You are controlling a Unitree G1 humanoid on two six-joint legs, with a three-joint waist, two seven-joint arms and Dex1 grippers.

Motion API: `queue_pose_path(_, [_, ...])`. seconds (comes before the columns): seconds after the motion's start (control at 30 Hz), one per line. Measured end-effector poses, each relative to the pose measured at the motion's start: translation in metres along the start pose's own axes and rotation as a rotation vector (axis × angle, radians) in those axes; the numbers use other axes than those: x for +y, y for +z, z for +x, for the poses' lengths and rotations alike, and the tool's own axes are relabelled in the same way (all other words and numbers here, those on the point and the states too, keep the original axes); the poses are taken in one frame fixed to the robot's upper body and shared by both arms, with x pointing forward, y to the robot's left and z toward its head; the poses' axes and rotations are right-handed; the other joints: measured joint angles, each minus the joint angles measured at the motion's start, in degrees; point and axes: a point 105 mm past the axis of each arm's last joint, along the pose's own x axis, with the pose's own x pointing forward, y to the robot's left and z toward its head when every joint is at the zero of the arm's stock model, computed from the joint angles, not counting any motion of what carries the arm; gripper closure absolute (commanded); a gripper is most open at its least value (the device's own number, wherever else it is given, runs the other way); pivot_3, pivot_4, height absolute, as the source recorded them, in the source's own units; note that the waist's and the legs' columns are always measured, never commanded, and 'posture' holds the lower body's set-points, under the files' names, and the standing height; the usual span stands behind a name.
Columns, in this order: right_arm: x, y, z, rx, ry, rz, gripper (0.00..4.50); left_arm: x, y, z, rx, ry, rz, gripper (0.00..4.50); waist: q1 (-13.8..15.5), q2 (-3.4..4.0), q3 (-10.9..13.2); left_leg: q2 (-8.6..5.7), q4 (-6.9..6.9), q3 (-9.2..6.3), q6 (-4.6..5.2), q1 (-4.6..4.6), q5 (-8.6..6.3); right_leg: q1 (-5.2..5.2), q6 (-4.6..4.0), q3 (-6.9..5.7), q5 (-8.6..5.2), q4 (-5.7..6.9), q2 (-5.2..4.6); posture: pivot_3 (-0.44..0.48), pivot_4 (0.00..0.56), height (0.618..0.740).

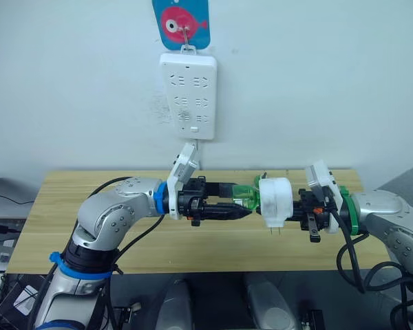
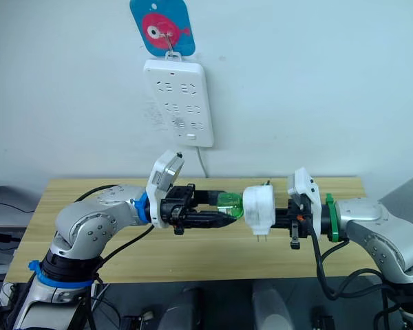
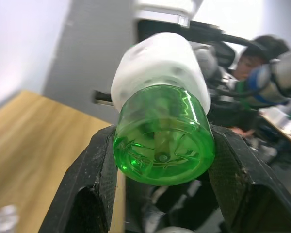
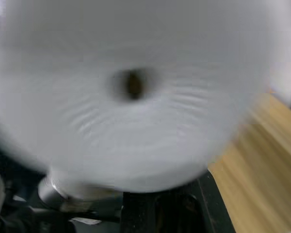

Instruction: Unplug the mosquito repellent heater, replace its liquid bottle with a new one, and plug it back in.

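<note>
Pale wall behind, long white multi-socket power strip point(image 1: 188, 95) hung on it under blue tag with pink fish point(image 1: 181, 23); light wooden tabletop point(image 1: 62, 206) below. Small white rounded plastic mosquito repellent heater point(image 1: 275, 201) up off tabletop, between the two pincers, unplugged, two metal prongs pointing down. Left gripper point(image 1: 242, 199) clamped on translucent green plastic liquid bottle point(image 3: 163, 142), black fingers point(image 3: 98, 167) pressed on both sides of bottle. Bottle neck still seated in heater, bottle base facing left wrist camera. Right gripper point(image 1: 297, 205) on heater's far side from bottle, heater close in front of it, touching; fingers shut. Small dark hole seen in heater's rounded face in right wrist view.
</note>
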Motion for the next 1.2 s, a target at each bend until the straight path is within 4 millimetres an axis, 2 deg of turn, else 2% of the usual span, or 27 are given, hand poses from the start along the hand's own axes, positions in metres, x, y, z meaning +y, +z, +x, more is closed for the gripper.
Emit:
queue_pose_path(0.07, [0.008, 0.004, 0.003, -0.010, 0.024, 0.007, 4.50, 0.008, 0.001, 0.000, -0.011, 0.048, 0.030, 2.19, 0.0, 0.00, 0.0, 0.00, 0.00, -0.01, 0.00, 0.00, 0.00, 0.01, 0.00, 0.00, 0.00, 0.00, -0.01, -0.240, 0.236, 0.740])
queue_pose_path(0.2, [0.021, 0.020, 0.004, -0.052, 0.043, 0.019, 4.50, 0.027, -0.012, -0.001, 0.060, 0.159, 0.143, 2.19, 0.0, 0.00, 0.0, 0.00, 0.00, 0.01, 0.00, 0.00, 0.00, 0.01, 0.00, 0.01, 0.01, 0.00, 0.00, -0.249, 0.238, 0.740])
queue_pose_path(0.37, [0.019, 0.034, 0.001, -0.084, 0.017, 0.033, 4.50, 0.030, -0.020, 0.000, 0.105, 0.159, 0.239, 2.19, -0.1, 0.00, 0.0, 0.01, -0.01, 0.02, 0.01, 0.00, 0.00, 0.00, 0.00, 0.01, 0.01, 0.01, 0.00, -0.253, 0.236, 0.740])
queue_pose_path(0.47, [0.014, 0.042, -0.001, -0.103, -0.013, 0.020, 4.50, 0.026, -0.026, 0.000, 0.134, 0.120, 0.251, 2.19, -0.2, 0.00, 0.0, 0.00, -0.02, 0.02, 0.02, 0.00, -0.01, 0.00, 0.00, 0.00, 0.01, 0.00, 0.01, -0.251, 0.236, 0.740])
queue_pose_path(0.63, [0.004, 0.041, -0.003, -0.121, -0.057, 0.027, 4.50, 0.007, -0.033, 0.003, 0.134, 0.019, 0.178, 2.19, -0.2, 0.00, 0.0, 0.01, -0.05, 0.02, 0.02, -0.02, -0.01, -0.03, 0.00, 0.00, 0.01, 0.00, 0.01, -0.245, 0.237, 0.740])
queue_pose_path(0.93, [-0.005, 0.038, -0.006, -0.126, -0.088, 0.011, 4.50, -0.003, -0.032, 0.003, 0.144, -0.029, 0.172, 2.19, -0.2, 0.00, 0.0, 0.01, -0.02, 0.01, 0.02, -0.01, 0.00, -0.02, 0.00, 0.00, 0.01, 0.03, 0.02, -0.245, 0.236, 0.740])
queue_pose_path(1.2, [-0.025, 0.027, -0.013, -0.122, -0.172, 0.079, 4.50, -0.016, -0.029, 0.003, 0.138, -0.106, 0.085, 2.19, -0.2, 0.00, 0.0, 0.01, -0.02, 0.01, 0.02, -0.01, 0.00, -0.02, 0.00, 0.00, 0.01, 0.03, 0.02, -0.244, 0.235, 0.740])
